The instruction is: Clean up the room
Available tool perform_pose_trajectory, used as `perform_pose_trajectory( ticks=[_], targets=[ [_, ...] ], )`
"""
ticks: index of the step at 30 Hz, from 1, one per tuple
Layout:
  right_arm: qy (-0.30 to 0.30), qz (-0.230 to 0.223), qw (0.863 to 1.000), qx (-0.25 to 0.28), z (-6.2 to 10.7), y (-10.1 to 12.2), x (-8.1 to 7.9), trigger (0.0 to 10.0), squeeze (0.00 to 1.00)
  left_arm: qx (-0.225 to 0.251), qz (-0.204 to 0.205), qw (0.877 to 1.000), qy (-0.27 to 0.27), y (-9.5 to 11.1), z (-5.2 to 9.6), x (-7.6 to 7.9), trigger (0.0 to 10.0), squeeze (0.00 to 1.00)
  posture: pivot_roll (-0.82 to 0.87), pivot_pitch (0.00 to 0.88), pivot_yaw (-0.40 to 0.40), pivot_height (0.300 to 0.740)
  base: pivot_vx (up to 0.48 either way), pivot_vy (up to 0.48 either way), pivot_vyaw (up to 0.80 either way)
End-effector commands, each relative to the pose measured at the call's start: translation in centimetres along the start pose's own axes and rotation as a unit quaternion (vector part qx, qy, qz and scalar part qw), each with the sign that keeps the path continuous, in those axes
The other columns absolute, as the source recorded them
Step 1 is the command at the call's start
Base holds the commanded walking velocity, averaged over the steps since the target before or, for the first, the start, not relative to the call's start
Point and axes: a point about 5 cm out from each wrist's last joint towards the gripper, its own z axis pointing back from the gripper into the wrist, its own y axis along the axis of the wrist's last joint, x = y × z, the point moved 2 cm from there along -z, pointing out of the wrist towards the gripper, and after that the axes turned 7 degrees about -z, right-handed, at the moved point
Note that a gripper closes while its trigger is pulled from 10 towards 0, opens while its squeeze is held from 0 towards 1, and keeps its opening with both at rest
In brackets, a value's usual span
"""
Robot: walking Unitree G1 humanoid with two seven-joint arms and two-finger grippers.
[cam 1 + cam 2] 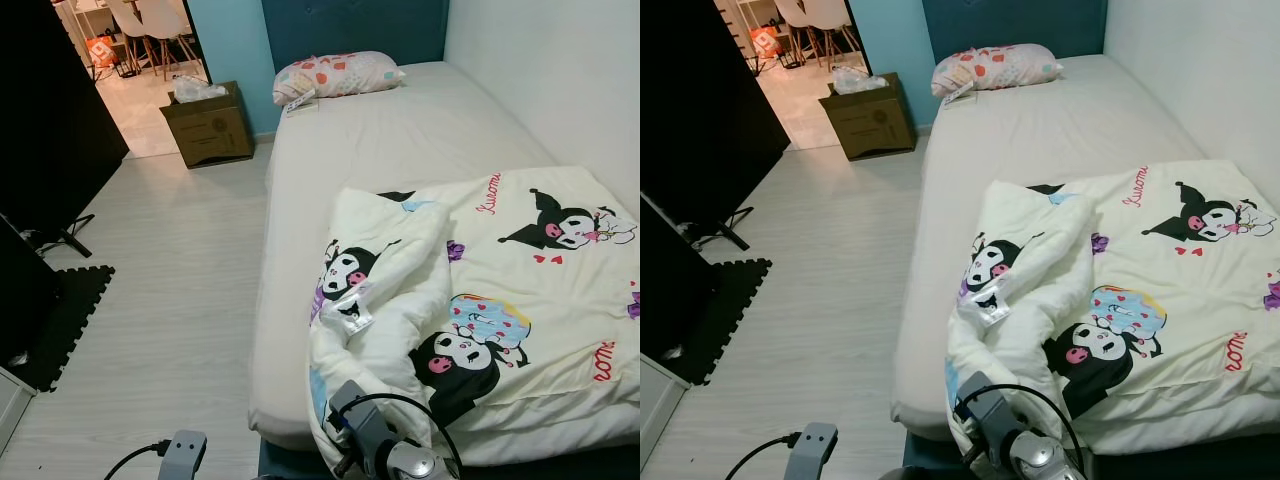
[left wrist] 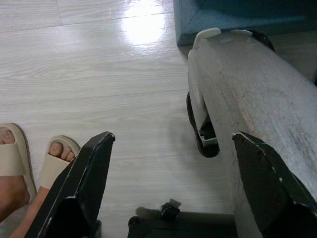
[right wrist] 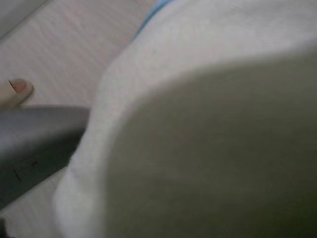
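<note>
- While the room waits to be tidied, the duvet point(image 1: 470, 300) is seen lying across the near half of the bed point(image 1: 400, 140), its rumpled, folded-over edge hanging off the near left corner at about 6 o'clock in the head views.
- That bunched edge is met by the right arm point(image 1: 385, 445), which rises from the bottom of the head views straight into the folds; the right gripper's own fingers are hidden by pale cloth pressed close to the wrist camera, so whether they are spread or pinching the fabric cannot be told.
- From the right arm, the bulk of the duvet is found at 12 to 2 o'clock, with its long axis running toward the wall on the right.
- The left gripper point(image 2: 173, 183) is held low over the bare floor point(image 2: 99, 64) with fingers spread wide and nothing between them, well to the left of the bed; a person's sandalled feet point(image 2: 29, 158) are seen just beside it.
- The right arm is judged much the nearer to the duvet, so any spreading pull would likely be made toward the pillow point(image 1: 338, 75) at 12 o'clock.
- A cardboard box point(image 1: 208, 125) stands on the floor at 11 o'clock, near the doorway.
</note>
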Motion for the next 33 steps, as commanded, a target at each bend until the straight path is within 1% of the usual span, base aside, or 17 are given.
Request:
perform_pose_trajectory(
  ticks=[1, 3, 4, 7, 9, 10, 12, 13, 15, 18, 22, 25, 26, 27, 28, 30, 33],
  targets=[
    [0.004, -0.030, 0.999, 0.019, -0.2, 0.5, -0.4, 10.0, 1.00, -0.019, 0.005, 1.000, -0.003, -1.2, 0.1, 0.1, 10.0, 0.00, -0.04, 0.061, 0.121, 0.606, 0.000, 0.000, 0.00],
    [0.009, -0.047, 0.998, 0.034, -0.3, 0.8, -0.6, 10.0, 1.00, -0.019, 0.005, 1.000, -0.003, -1.3, 0.1, 0.1, 10.0, 0.00, -0.04, 0.061, 0.121, 0.606, 0.000, 0.000, 0.00],
    [0.045, -0.064, 0.996, 0.047, -0.4, 1.1, -1.5, 10.0, 1.00, -0.020, 0.005, 1.000, -0.004, -1.3, 0.1, 0.1, 10.0, 0.00, -0.04, 0.060, 0.122, 0.606, 0.000, 0.000, 0.00],
    [0.155, -0.055, 0.985, 0.059, -0.4, 1.3, -4.3, 10.0, 1.00, -0.021, 0.004, 1.000, -0.004, -1.4, 0.1, 0.2, 10.0, 0.00, -0.05, 0.060, 0.124, 0.606, 0.000, 0.000, 0.00],
    [0.155, -0.055, 0.985, 0.059, -0.4, 1.3, -4.3, 10.0, 1.00, -0.021, 0.004, 1.000, -0.004, -1.4, 0.1, 0.2, 10.0, 0.00, -0.05, 0.060, 0.124, 0.606, 0.000, 0.000, 0.00],
    [0.190, -0.052, 0.979, 0.056, -0.4, 1.3, -5.3, 10.0, 1.00, -0.021, 0.003, 1.000, -0.004, -1.4, 0.1, 0.2, 10.0, 0.00, -0.05, 0.060, 0.124, 0.606, 0.000, 0.000, 0.00],
    [0.291, -0.069, 0.953, 0.048, 0.7, 1.2, -7.1, 10.0, 1.00, -0.021, 0.002, 1.000, -0.005, -1.3, 0.1, 0.3, 10.0, 0.00, -0.05, 0.061, 0.122, 0.606, 0.000, 0.000, 0.00],
    [0.291, -0.069, 0.953, 0.048, 0.7, 1.2, -7.1, 10.0, 1.00, -0.021, 0.002, 1.000, -0.005, -1.3, 0.1, 0.3, 10.0, 0.00, -0.05, 0.061, 0.122, 0.606, 0.000, 0.000, 0.00],
    [0.343, -0.083, 0.934, 0.050, 1.7, 1.3, -7.6, 10.0, 1.00, -0.020, 0.002, 1.000, -0.005, -1.3, 0.0, 0.3, 10.0, 0.00, -0.05, 0.062, 0.121, 0.606, 0.000, 0.000, 0.00],
    [0.367, -0.086, 0.925, 0.054, 2.7, 1.6, -7.4, 10.0, 1.00, -0.020, 0.003, 1.000, -0.006, -1.3, 0.0, 0.4, 10.0, 0.00, -0.05, 0.065, 0.121, 0.606, 0.000, 0.000, 0.00],
    [0.378, -0.081, 0.920, 0.065, 3.7, 2.2, -6.9, 10.0, 1.00, -0.022, 0.003, 1.000, -0.007, -1.4, 0.0, 0.5, 10.0, 0.00, -0.05, 0.066, 0.119, 0.606, 0.000, 0.000, 0.00],
    [0.388, -0.089, 0.902, 0.167, 5.9, 6.4, -5.9, 10.0, 1.00, -0.024, 0.004, 1.000, -0.008, -1.6, 0.0, 0.6, 10.0, 0.00, -0.06, 0.071, 0.114, 0.606, 0.000, 0.000, 0.00],
    [0.388, -0.089, 0.902, 0.167, 5.9, 6.4, -5.9, 10.0, 1.00, -0.024, 0.004, 1.000, -0.008, -1.6, 0.0, 0.6, 10.0, 0.00, -0.06, 0.071, 0.114, 0.606, 0.000, 0.000, 0.00],
    [0.372, -0.113, 0.891, 0.237, 6.7, 8.9, -4.7, 10.0, 1.00, -0.024, 0.005, 1.000, -0.008, -1.6, 0.0, 0.6, 10.0, 0.00, -0.06, 0.071, 0.115, 0.606, 0.000, 0.000, 0.00],
    [0.372, -0.113, 0.891, 0.237, 6.7, 8.9, -4.7, 10.0, 1.00, -0.024, 0.005, 1.000, -0.008, -1.6, 0.0, 0.6, 10.0, 0.00, -0.06, 0.071, 0.115, 0.606, 0.000, 0.000, 0.00],
    [0.352, -0.155, 0.862, 0.330, 8.0, 11.7, -2.7, 10.0, 1.00, -0.025, 0.005, 1.000, -0.008, -1.7, 0.0, 0.6, 10.0, 0.00, -0.06, 0.071, 0.115, 0.606, 0.000, 0.000, 0.00],
    [0.340, -0.159, 0.865, 0.334, 8.4, 11.5, -1.6, 10.0, 1.00, -0.025, 0.005, 1.000, -0.009, -1.8, 0.0, 0.7, 10.0, 0.00, -0.05, 0.073, 0.114, 0.606, 0.000, 0.000, 0.00]
  ],
)
